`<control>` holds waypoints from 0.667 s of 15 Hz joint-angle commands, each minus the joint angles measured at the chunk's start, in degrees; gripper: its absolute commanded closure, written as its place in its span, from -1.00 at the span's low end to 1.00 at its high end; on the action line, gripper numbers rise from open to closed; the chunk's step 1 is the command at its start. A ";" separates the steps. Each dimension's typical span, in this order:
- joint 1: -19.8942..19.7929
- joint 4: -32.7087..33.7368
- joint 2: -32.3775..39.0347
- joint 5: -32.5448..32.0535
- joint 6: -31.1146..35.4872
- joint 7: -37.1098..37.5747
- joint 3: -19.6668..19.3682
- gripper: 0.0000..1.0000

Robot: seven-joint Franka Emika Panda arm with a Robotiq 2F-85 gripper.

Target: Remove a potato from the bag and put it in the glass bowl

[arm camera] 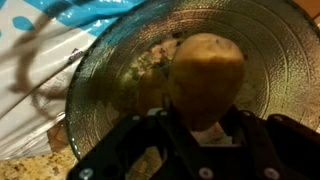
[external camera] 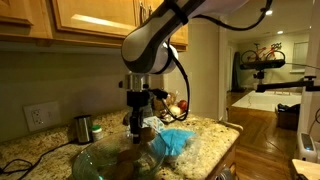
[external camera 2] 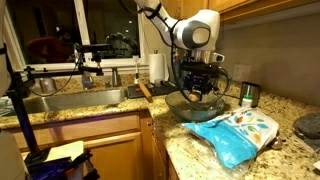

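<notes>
In the wrist view my gripper (arm camera: 205,125) is shut on a tan potato (arm camera: 206,75) and holds it right above the glass bowl (arm camera: 110,60). The blue and white bag (arm camera: 60,30) lies beside the bowl at the upper left. In both exterior views the gripper (external camera: 136,128) (external camera 2: 199,92) hangs over the bowl (external camera: 100,160) (external camera 2: 180,107) on the granite counter. The bag (external camera: 172,141) (external camera 2: 238,134) lies flat next to the bowl. The potato itself is hard to make out in the exterior views.
A metal cup (external camera: 83,127) (external camera 2: 248,95) stands near the wall. A sink (external camera 2: 75,100) and a paper towel roll (external camera 2: 157,67) are along the counter. Wooden cabinets (external camera: 90,20) hang above. The counter edge (external camera 2: 175,150) drops off near the bag.
</notes>
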 commanded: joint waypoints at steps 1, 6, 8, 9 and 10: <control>-1.31 1.49 1.36 -0.72 -2.86 -1.05 1.46 0.60; -1.41 1.86 2.94 -0.88 -3.25 -1.11 1.97 0.60; -1.44 1.90 3.24 -0.92 -3.31 -1.04 2.03 0.60; -1.45 1.86 3.40 -0.97 -3.22 -1.01 2.02 0.60; -1.45 1.86 3.54 -1.05 -3.18 -0.90 2.00 0.60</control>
